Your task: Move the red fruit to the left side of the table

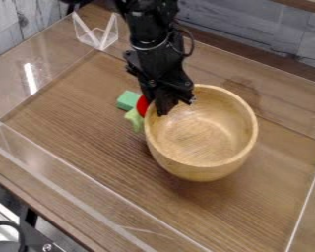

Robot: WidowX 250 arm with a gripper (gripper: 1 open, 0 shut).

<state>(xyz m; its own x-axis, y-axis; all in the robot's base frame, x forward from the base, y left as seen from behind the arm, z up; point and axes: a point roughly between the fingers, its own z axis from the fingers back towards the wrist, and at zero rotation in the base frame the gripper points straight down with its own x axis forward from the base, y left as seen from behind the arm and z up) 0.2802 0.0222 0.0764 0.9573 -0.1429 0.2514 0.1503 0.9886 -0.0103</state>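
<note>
- Right now the black robot arm (150, 30) comes down from the top of the view, with the gripper (157, 101) pointing steeply down at the far-left rim of the wooden bowl (203, 138).
- Gripper fingers look pinched close together on the red fruit (143, 104) and the bowl rim; only a small red patch shows at the fingertips, on their left side, so the grip reads as clamped on it, though the contact itself is partly hidden by the fingers.
- Fruit's light green cap (134, 120) sticks out just below and to the left of the red patch, right against the outer wall of the bowl.
- Cannot tell whether the fruit is lifted off the table (68, 138) or touching it; the bowl rim and the fingers block that spot.
- Green block (126, 99) lies flat on the table just left of the gripper, partly covered by it.
- Bowl is held upright by its rim in the gripper, above the centre-right of the tabletop; the inside looks bare wood.
- Clear acrylic walls (48, 54) edge the table on the left, front and right sides.
- Fruit's place overall: about the middle of the table, between green block and bowl, with open tabletop to the left of it.
</note>
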